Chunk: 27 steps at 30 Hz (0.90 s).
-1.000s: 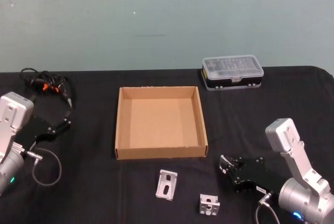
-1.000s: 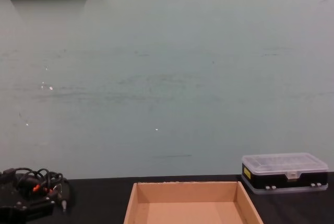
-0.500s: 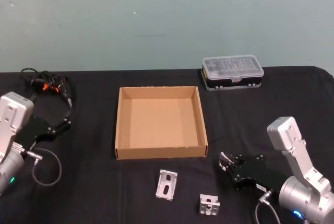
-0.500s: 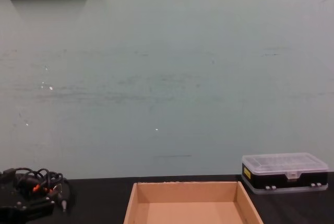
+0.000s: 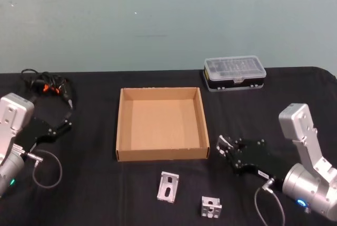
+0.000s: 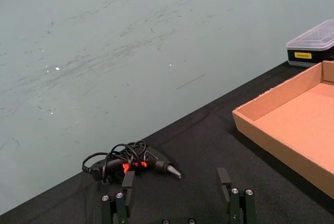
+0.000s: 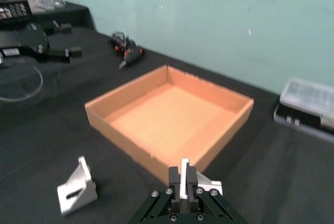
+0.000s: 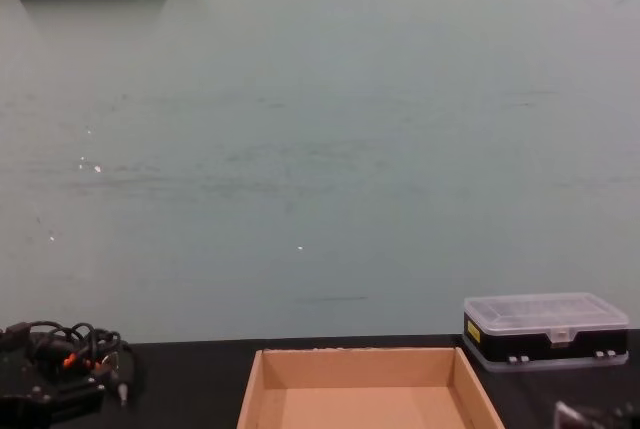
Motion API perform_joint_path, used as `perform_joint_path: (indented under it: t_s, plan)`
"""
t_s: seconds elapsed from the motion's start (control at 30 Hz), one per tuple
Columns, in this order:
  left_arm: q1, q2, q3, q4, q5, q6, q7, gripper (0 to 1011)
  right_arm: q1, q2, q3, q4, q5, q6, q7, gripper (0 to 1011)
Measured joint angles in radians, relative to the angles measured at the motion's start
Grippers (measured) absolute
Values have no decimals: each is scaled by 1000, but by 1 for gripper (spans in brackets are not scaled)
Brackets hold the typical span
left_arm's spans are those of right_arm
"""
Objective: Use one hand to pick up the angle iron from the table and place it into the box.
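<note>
The right end effector (image 5: 225, 145) pinches a bracket (image 7: 209, 186) just beside the box (image 5: 122, 126)'s near right corner, toward the counter (image 5: 95, 184)'s front right. The left end effector (image 6: 175, 192) sits spread by the left edge.

Reaches in from the right with the black blocky right gripper (image 5: 224, 146), pinched on a small silvery angle iron (image 7: 183, 167); parks the black left gripper (image 5: 65, 124) far left, fingers spread.
</note>
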Motion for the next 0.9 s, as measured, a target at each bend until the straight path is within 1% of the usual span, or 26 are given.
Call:
perform_joint_path:
  t_s: [0.1, 0.23, 0.4, 0.53, 0.67, 0.77, 0.9]
  plan:
    - [0, 0, 0, 0, 0, 0, 0, 1000, 18, -2, -6, 7, -1, -15, 12, 81]
    - [0, 0, 0, 0, 0, 0, 0, 1000, 65, -9, -23, 31, -4, -44, 36, 82]
    - [0, 0, 0, 0, 0, 0, 0, 1000, 115, -18, -46, 66, -9, -67, 61, 82]
    - [0, 0, 0, 0, 0, 0, 0, 1000, 165, -32, -68, 111, -6, -78, 87, 82]
    - [0, 0, 0, 0, 0, 0, 0, 1000, 202, -43, -86, 149, -2, -79, 103, 81]
    - [0, 0, 0, 0, 0, 0, 0, 1000, 248, -59, -109, 197, 4, -83, 121, 82]
    - [0, 0, 0, 0, 0, 0, 0, 1000, 294, -77, -134, 254, 6, -85, 139, 82]
